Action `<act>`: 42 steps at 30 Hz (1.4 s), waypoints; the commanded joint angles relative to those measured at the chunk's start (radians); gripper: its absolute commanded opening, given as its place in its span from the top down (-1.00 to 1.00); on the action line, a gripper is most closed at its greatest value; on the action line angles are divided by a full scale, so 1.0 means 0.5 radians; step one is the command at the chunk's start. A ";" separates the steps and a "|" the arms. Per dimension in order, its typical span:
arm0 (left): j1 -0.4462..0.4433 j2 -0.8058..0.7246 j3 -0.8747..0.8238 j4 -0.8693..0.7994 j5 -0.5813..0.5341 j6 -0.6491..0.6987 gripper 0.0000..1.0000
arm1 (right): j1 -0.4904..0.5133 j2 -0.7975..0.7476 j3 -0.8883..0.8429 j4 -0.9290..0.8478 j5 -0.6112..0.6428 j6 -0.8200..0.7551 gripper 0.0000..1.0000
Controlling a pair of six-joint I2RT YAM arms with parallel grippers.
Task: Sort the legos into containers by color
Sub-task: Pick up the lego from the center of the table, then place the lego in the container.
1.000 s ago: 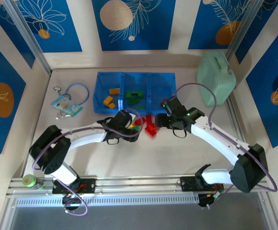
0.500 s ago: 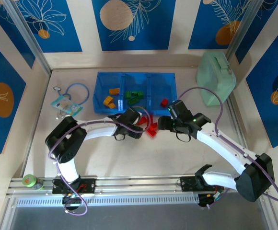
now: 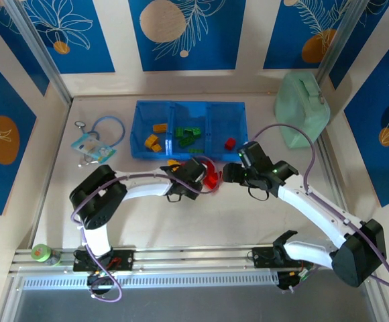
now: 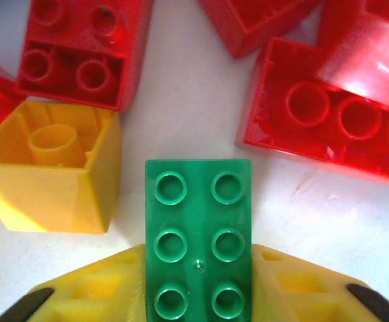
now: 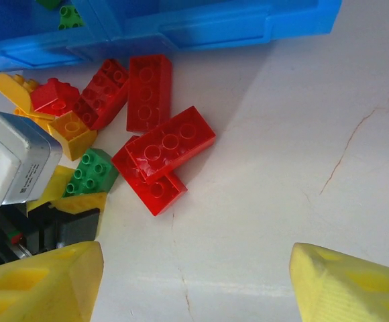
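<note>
A tray lies at the far middle of the worktop, with bricks in each of its three compartments. Just before it lies a loose pile of more bricks. The left hand meets the pile from the left, one brick between its fingers; the right hand hangs just right of it. A lidded box stands right of the tray, a packet left.

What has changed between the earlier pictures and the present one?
The left gripper moved to the right and shut on a green brick. The right gripper drew back from the tray, and a red brick now lies uncovered in its right compartment. The yellow bricks and green bricks in the tray and the pale green box stayed put.
</note>
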 commanded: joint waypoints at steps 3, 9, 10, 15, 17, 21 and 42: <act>0.059 -0.272 0.096 -0.126 -0.017 0.029 0.45 | -0.029 -0.143 -0.049 -0.035 0.009 0.038 -0.45; 0.345 -0.272 0.451 -0.221 0.087 0.116 0.45 | -0.058 -0.177 -0.084 -0.038 -0.042 0.059 -0.43; 0.379 -0.225 0.528 -0.249 0.090 0.135 0.45 | -0.055 -0.180 -0.088 -0.042 -0.049 0.066 -0.42; 0.510 0.112 0.952 -0.415 0.090 0.222 0.46 | -0.036 -0.249 -0.116 -0.090 -0.044 0.090 -0.42; 0.548 0.218 1.075 -0.444 0.087 0.225 0.46 | -0.033 -0.295 -0.126 -0.123 -0.039 0.096 -0.42; 0.593 0.362 1.267 -0.501 0.096 0.223 0.39 | -0.033 -0.380 -0.166 -0.148 -0.060 0.101 -0.42; 0.594 -0.436 -0.149 0.130 0.272 0.027 -0.40 | 0.020 -0.282 -0.225 -0.013 -0.111 0.084 -0.42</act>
